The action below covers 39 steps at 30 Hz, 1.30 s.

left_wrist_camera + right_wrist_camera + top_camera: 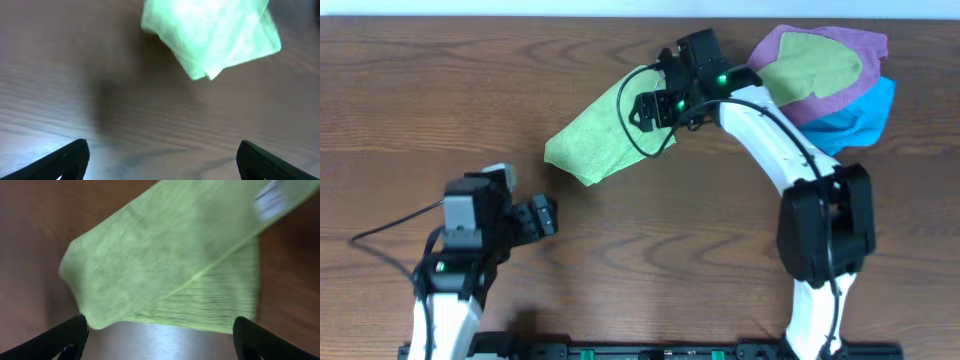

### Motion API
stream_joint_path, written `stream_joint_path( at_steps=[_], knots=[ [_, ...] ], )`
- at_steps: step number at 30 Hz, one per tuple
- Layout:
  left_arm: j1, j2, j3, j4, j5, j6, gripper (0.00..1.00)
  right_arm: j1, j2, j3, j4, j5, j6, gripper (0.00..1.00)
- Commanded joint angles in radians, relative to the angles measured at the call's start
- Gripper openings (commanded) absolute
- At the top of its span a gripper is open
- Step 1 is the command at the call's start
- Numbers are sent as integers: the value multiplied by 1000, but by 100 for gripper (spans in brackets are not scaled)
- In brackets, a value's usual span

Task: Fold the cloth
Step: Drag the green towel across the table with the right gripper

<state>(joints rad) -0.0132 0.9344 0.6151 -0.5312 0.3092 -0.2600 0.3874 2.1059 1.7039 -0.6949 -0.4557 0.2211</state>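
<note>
left gripper [548, 214] in the lower left of the overhead view, fingers wide apart, holding nothing, above the wood table [410, 110]. cloth [600, 140] lies upper centre, diagonal, one layer folded over another, white tag [270, 199] blurry at its far edge. right gripper [655, 105] over the cloth's upper right end, fingers spread, not clamped; can't tell if it touches. upper right: olive cloth [810, 65] on a purple cloth [865, 45], blue cloth [865, 115] just below.

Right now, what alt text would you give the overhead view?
A lime-green cloth lies partly doubled over on a wooden table, the open right gripper over its far end. The open left gripper hangs nearby, clear of it; a pile of purple, olive-green and blue cloths sits at the far right.
</note>
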Motion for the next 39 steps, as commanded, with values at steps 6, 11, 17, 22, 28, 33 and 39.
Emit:
stream_joint_path(
  at_steps=[6,11,17,22,28,33,39],
  knots=[
    [6,99,17,36,110,-10,95,99,35,-12,49,-153,34,93],
    [8,82,23,34,96,-11,95,158,51,-12,98,-101,67,92],
    [30,14,51,-11,-42,-18,95,176,94,-12,87,-106,87,92],
    [99,-54,73,-94,-162,-17,95,183,105,-12,78,-113,89,92],
    [177,-95,74,-116,-164,-13,95,185,105,-12,-23,-49,93,94],
    [199,-95,74,-123,-163,-9,95,186,105,-12,-44,-38,89,95],
    [199,-95,74,-123,-163,-10,95,194,123,-12,-2,-27,90,94]
  ],
)
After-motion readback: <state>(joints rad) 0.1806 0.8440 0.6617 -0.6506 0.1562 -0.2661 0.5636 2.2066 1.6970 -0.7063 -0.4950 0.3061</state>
